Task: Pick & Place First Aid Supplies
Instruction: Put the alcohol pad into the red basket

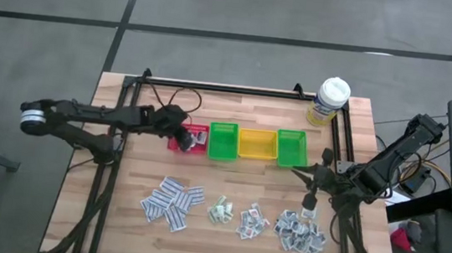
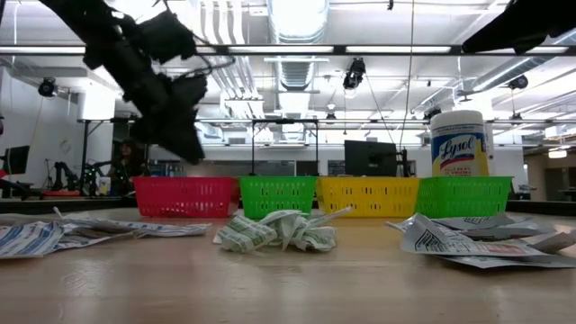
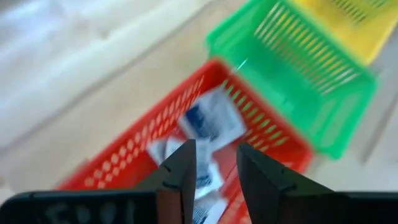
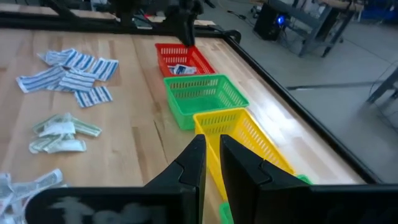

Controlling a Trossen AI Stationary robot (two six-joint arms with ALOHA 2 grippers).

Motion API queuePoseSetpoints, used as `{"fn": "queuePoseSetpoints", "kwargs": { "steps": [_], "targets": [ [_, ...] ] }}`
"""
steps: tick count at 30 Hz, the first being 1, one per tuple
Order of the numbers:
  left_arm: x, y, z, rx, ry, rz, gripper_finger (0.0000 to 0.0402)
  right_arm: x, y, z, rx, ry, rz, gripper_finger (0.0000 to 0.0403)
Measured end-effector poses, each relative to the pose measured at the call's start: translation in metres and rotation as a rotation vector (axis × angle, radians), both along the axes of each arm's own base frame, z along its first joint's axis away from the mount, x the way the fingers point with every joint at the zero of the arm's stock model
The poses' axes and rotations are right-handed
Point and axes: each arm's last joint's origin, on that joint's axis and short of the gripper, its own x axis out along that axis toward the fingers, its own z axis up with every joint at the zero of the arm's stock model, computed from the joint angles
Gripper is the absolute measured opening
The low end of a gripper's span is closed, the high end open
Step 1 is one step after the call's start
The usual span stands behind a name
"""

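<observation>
Packets [image 3: 208, 121] inside red bin [image 3: 124, 155]; left end effector [image 3: 216, 163] above, parted.

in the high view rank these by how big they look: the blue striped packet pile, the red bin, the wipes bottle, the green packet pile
1. blue striped packet pile, clearly the widest spread.
2. red bin and wipes bottle: close in apparent size; the left gripper covers part of the bin, so no ranking between them.
3. green packet pile, smallest.

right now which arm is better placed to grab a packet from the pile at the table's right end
Right. The right gripper is held high up, just behind that pile of packets, while the left gripper is far off over the red bin, jaws apart above packets already in it.
</observation>
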Motion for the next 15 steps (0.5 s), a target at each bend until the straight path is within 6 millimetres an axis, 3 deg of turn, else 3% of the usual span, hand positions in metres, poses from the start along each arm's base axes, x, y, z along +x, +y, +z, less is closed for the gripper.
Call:
{"fn": "queuePoseSetpoints", "kwargs": {
  "steps": [6, 15],
  "targets": [
    [0.001, -0.002, 0.032, 0.077, -0.099, -0.052, 0.0108, -0.002, -0.003, 0.004, 0.036, -0.029, -0.008, 0.0043],
    [0.002, -0.016, 0.04, 0.114, -0.116, -0.142, 0.0108, -0.008, -0.01, 0.011, 0.123, 0.006, 0.106, 0.0043]
  ]
}}
